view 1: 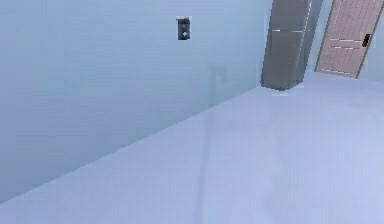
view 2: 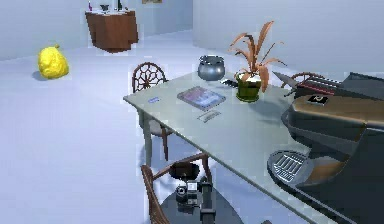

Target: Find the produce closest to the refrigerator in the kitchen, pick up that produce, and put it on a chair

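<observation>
Gripper: the gripper (view 2: 196, 192) shows low in the arm side view, small white marked squares beside its dark body. A chair seat and a dark round shape (view 2: 228, 212) lie right behind it, so I cannot tell whether it holds anything.
Nearest chair: a brown wooden chair (view 2: 149, 184) stands at the table's near edge, just left of the gripper.
Table: a pale table (view 2: 250, 135) runs down and to the right across the arm side view.
On the table: a book (view 2: 202, 97) lies flat near the middle. Beyond it stand a grey pot (view 2: 211, 68) and, to its right, a potted plant (view 2: 250, 72) with long reddish leaves.
Right side: a big brown and black machine, perhaps a coffee machine, stands on the table's right end.
Second chair: a round-backed chair (view 2: 151, 75) stands at the table's far left corner.
Farther out: a yellow thing (view 2: 52, 63) sits on the floor, well apart from the table. A brown cabinet (view 2: 112, 30) stands by the far wall.
Refrigerator: in the forward view a grey refrigerator (view 1: 290, 45) stands at the far end of the bare floor, against the blue wall (view 1: 90, 80), with a door (view 1: 348, 38) just right of it.
Produce: the things on the table and cabinet are too small to name as produce.
</observation>
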Available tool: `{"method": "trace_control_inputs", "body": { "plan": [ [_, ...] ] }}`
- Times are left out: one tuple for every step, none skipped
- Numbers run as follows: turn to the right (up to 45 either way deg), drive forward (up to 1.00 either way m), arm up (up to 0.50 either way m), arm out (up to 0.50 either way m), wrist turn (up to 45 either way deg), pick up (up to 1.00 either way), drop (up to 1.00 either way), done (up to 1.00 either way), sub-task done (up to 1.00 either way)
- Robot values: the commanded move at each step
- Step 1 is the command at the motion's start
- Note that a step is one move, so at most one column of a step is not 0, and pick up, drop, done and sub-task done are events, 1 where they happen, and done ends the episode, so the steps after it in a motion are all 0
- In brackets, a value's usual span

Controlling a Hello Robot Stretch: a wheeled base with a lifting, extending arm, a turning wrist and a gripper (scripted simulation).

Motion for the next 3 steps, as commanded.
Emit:
{"method": "trace_control_inputs", "body": {
  "plan": [
    [0.0, 0.00, -0.32, 0.00, 0.0, 0.00, 0.00, 0.00, 0.00],
    [0.0, 0.00, 0.00, 0.00, 0.0, 0.00, 1.00, 0.00, 0.00],
    [0.0, 0.00, 0.10, 0.00, 0.0, 0.00, 0.00, 0.00, 0.00]
  ]
}}
